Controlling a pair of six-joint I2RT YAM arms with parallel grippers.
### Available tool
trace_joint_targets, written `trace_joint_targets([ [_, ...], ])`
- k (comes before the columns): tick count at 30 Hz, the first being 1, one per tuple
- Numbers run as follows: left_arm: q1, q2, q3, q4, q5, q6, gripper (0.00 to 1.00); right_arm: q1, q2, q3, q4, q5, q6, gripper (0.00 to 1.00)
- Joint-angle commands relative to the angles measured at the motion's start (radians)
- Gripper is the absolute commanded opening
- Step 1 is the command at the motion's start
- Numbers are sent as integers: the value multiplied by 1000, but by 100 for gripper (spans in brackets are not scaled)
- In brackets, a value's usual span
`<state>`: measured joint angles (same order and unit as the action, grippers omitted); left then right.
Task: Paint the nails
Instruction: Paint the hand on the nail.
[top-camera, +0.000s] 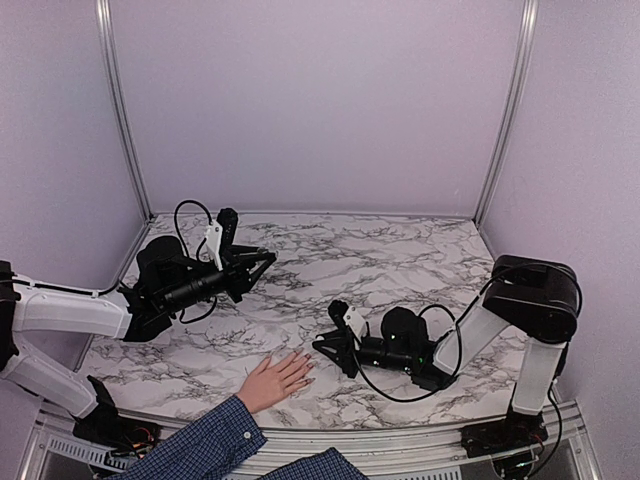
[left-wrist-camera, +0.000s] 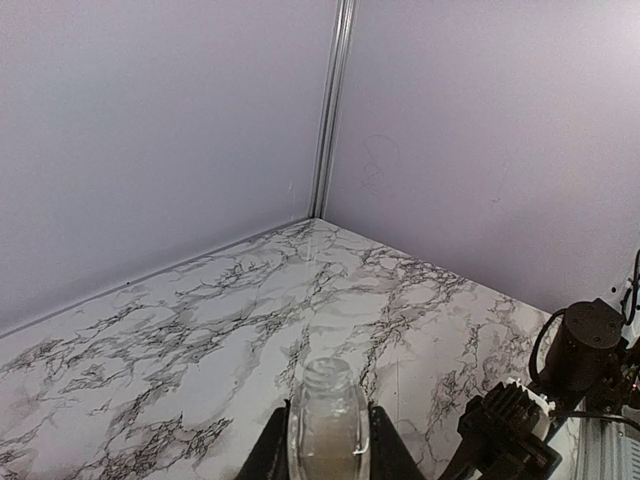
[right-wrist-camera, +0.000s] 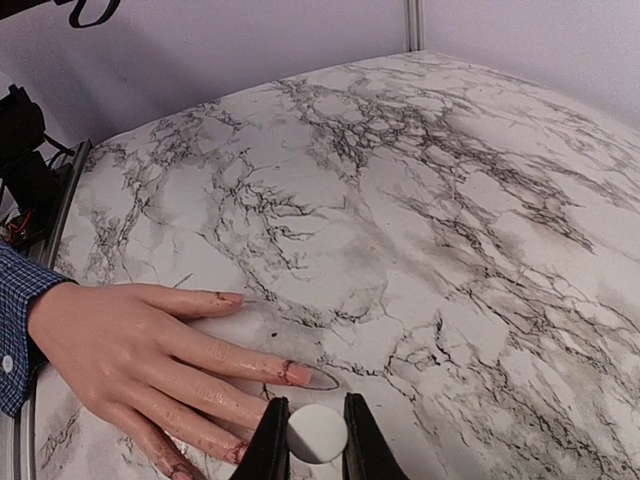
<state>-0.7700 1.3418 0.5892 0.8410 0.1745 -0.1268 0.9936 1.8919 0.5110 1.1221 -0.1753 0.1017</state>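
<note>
At the lower centre of the top view the hand (top-camera: 275, 379) lies flat on the marble table (top-camera: 400, 250), its nails (right-wrist-camera: 316, 378) just beside the right gripper (top-camera: 328, 345), which is clamped on a white round cap (right-wrist-camera: 317, 432), while the left gripper (top-camera: 262, 262), at mid-left, is clamped on a clear bottle (left-wrist-camera: 328, 425).

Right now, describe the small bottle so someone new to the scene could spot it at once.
Start at the marble table and find the left gripper over its left side. Clamped in it stands a small clear bottle with a bare threaded neck; the right gripper instead pinches a round white piece near the hand.
</note>
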Motion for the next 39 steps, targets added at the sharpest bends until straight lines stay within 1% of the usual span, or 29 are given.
trace_joint_targets([
  [1, 7, -6, -2, 46, -6, 7, 0, -4, -8, 3, 45, -33, -3, 0],
  [17, 7, -6, -5, 46, -6, 8, 0, 8, 27, 47, 4, -46, -7, 0],
  [39, 6, -11, -8, 46, -9, 10, 0, 24, 44, 52, -10, -39, -1, 0],
])
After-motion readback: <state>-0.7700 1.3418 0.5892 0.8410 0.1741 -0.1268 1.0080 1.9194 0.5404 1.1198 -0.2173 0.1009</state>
